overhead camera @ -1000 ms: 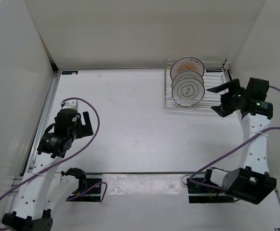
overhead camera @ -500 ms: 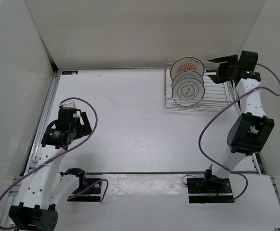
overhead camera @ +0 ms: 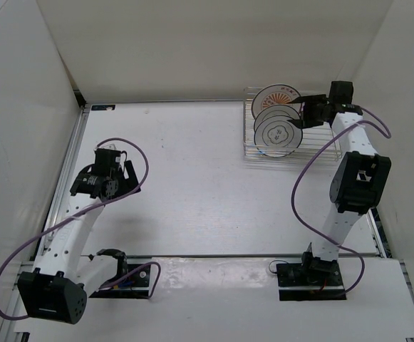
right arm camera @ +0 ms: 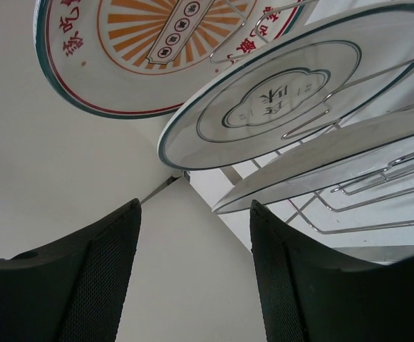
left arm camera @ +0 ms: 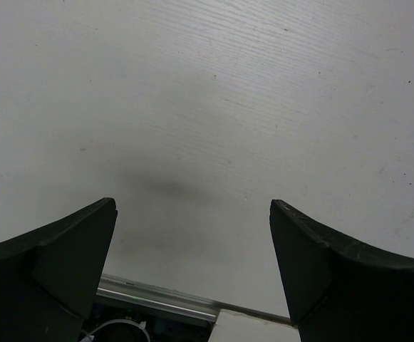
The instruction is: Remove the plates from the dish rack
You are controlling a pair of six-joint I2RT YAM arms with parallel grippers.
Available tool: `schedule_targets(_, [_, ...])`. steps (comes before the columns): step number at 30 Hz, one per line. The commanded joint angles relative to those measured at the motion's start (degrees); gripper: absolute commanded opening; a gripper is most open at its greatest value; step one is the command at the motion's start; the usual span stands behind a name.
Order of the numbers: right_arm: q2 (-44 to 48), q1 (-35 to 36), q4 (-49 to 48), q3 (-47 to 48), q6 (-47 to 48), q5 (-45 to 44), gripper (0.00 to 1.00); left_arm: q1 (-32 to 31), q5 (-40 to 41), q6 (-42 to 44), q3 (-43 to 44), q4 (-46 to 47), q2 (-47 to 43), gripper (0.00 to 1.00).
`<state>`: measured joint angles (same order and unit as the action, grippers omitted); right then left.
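Note:
Three plates stand on edge in the wire dish rack [overhead camera: 322, 142] at the back right. The orange sunburst plate [overhead camera: 281, 94] is rearmost, a white plate [overhead camera: 276, 114] stands in the middle, and another white plate [overhead camera: 278, 134] is in front. My right gripper [overhead camera: 301, 112] is at the plates' right edges, open and holding nothing. In the right wrist view the sunburst plate [right arm camera: 142, 50], the middle plate [right arm camera: 292, 85] and the third plate's rim [right arm camera: 335, 160] sit just beyond my open gripper [right arm camera: 196, 214]. My left gripper [overhead camera: 123, 179] hangs open over bare table [left arm camera: 214, 107] at the left.
White walls close in the table on the left, back and right. The rack's wire rods [right arm camera: 367, 214] run close by my right finger. A metal rail [left arm camera: 157, 303] edges the table under my left gripper. Cables loop from both arms.
My right arm swung from the rack's front right corner to the plates' right edges, and its jaws narrowed somewhat. My left arm shifted a little toward the back.

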<state>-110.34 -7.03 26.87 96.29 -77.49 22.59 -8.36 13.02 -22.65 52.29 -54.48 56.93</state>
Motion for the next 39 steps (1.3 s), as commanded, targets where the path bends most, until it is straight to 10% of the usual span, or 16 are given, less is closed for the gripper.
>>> schedule_targets(1, [0.2,0.0,-0.8,0.8,-1.6,0.7,0.65,0.3,0.3,-0.4,2.6,1.0,0.9,1.00])
schedule_targets(20, [-8.4,-0.1,-0.4,2.6,-6.2,5.2,0.52,0.3,2.6,0.2,3.8,0.1,3.4,1.00])
schedule_targets(33, [-5.3,-0.4,-0.9,0.7,-5.6,10.5,0.04,0.5,4.4,0.2,1.8,0.6,2.0,1.00])
schedule_targets(39, [-1.9,-0.9,1.7,-1.2,-3.2,11.9,0.00,0.8,4.4,0.5,1.1,1.0,1.6,1.00])
